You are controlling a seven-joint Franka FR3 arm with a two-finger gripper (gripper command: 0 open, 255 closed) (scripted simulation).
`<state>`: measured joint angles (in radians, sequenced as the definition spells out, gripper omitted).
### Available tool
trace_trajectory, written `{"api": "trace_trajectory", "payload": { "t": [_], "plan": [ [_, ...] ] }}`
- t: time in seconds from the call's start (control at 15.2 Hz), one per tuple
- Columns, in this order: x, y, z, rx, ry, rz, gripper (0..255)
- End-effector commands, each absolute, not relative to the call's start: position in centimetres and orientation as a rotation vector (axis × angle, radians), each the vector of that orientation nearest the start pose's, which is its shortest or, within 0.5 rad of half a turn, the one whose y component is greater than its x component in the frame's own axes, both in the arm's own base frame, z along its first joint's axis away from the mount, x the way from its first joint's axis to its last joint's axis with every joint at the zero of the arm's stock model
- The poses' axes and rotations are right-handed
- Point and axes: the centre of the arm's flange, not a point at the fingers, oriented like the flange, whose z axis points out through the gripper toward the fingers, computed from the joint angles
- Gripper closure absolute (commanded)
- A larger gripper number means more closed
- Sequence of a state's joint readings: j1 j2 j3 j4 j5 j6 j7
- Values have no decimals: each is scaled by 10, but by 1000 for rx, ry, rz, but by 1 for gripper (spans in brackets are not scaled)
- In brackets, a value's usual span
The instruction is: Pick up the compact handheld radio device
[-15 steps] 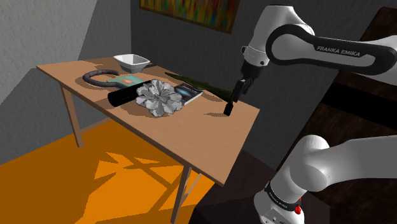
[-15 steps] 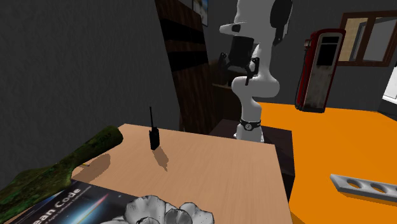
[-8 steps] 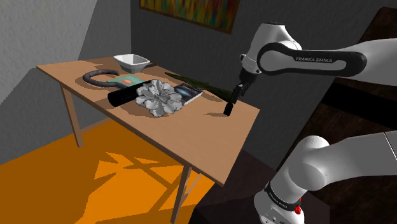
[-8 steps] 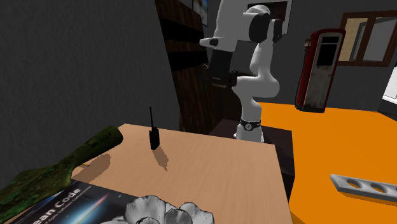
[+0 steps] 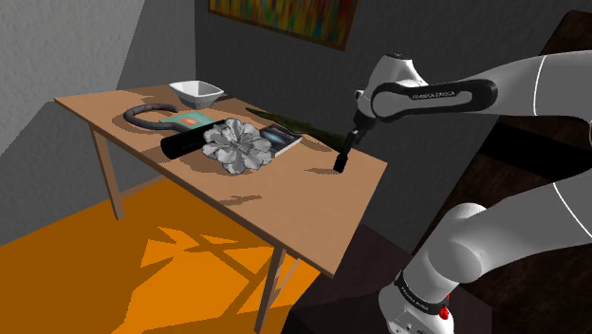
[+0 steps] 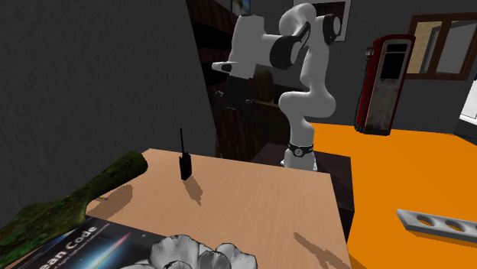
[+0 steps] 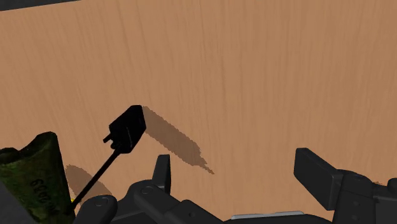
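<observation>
The black handheld radio [image 5: 340,164] stood upright on the wooden table [image 5: 285,213], near the far edge and close to the corner nearest the arm, its thin antenna pointing up. In the second exterior view the handheld radio [image 6: 185,166] was alone on bare wood, with its shadow on the tabletop beside it and a mossy green log [image 6: 76,195] lying well apart from it along the table's edge. The white Franka arm [image 6: 256,46] reached over that end of the table. In the wrist view the gripper [image 7: 238,168] hung above the tabletop with its two black fingers [image 7: 162,172] spread apart and nothing between them; the handheld radio [image 7: 127,129] was outside the gap, just beyond the finger nearer the log [image 7: 32,172], untouched. Farther along the table lay a dark-covered book [image 5: 280,139], a grey petalled object [image 5: 237,145] and a white bowl [image 5: 196,92].
</observation>
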<state>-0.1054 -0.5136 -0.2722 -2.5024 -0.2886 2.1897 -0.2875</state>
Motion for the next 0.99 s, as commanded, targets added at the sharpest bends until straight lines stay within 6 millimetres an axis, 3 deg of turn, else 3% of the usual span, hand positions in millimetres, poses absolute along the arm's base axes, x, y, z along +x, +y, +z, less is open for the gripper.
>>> {"api": "trace_trajectory", "payload": {
  "t": [0.0, 0.66, 0.92],
  "plan": [
    [385, -189, 461, -3309, -135, -264, 0],
    [428, -294, 408, -3335, -171, -353, 0],
    [431, -300, 389, -3337, -173, -359, 0]
  ]
}}
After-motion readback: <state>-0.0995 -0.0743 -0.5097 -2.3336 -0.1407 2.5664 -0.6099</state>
